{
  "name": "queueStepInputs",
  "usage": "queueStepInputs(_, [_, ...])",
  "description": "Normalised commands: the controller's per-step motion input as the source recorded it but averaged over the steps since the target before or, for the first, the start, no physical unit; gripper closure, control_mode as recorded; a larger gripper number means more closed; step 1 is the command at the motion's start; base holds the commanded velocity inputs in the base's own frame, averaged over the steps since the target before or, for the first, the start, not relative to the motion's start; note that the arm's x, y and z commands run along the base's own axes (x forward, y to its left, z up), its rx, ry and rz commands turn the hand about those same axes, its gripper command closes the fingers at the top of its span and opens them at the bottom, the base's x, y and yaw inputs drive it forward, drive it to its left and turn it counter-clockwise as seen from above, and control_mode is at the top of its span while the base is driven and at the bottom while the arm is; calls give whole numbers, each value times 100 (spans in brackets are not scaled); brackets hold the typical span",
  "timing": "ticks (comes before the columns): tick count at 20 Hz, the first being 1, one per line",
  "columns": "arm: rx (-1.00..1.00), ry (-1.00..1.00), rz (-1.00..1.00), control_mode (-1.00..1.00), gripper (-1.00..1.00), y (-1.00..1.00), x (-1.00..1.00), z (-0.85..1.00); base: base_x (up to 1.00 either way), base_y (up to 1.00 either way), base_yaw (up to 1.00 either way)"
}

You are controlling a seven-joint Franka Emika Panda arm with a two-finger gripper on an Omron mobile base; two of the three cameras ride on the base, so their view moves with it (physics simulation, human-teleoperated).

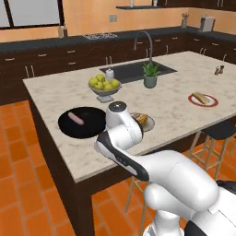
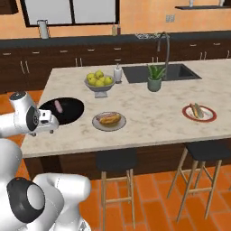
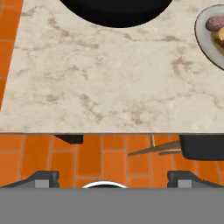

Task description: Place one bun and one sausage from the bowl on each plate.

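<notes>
Gripper [image 3: 105,177] stands apart, empty, over the surface [image 3: 109,83] edge. One sausage [image 1: 75,118] lies in the black bowl [image 1: 85,126]. Grey plate [image 2: 108,122] at the bowl's 3 o'clock and red-rimmed plate [image 2: 199,113] each carry bun and sausage.

Counter: big pale marble island top [image 1: 175,110], brown swirls, dark wood sides.
Fruit bowl: grey footed bowl [image 1: 104,90] w/ yellow-green fruit, in the middle of the top, near the sink.
Sink: dark sunk basin [image 1: 136,70] w/ tall curved grey tap [image 1: 144,44] at its front edge.
Plant: small green spiky plant in grey-green pot [image 1: 150,76], just beside the sink's front edge.
Bottle: small white soap bottle [image 2: 118,73], betw. fruit bowl & sink.
Shakers: two little dark shakers [image 1: 218,70], far right of the top.
Stools: dark-seat stools w/ wood legs [image 2: 117,180], by the near side.
Floor: orange tiles [image 1: 27,203].
</notes>
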Motion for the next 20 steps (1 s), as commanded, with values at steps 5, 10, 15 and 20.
queueStepInputs(5, [0, 0, 0, 100, -100, 0, 0, 0, 25, 22, 12])
queueStepInputs(10, [0, 0, 0, 100, -100, 0, 0, 0, 76, -41, 0])
queueStepInputs(15, [0, 0, 0, 100, -100, 0, 0, 0, 92, 2, -1])
queueStepInputs(20, [0, 0, 0, 100, -100, 0, 0, 0, 21, 73, -2])
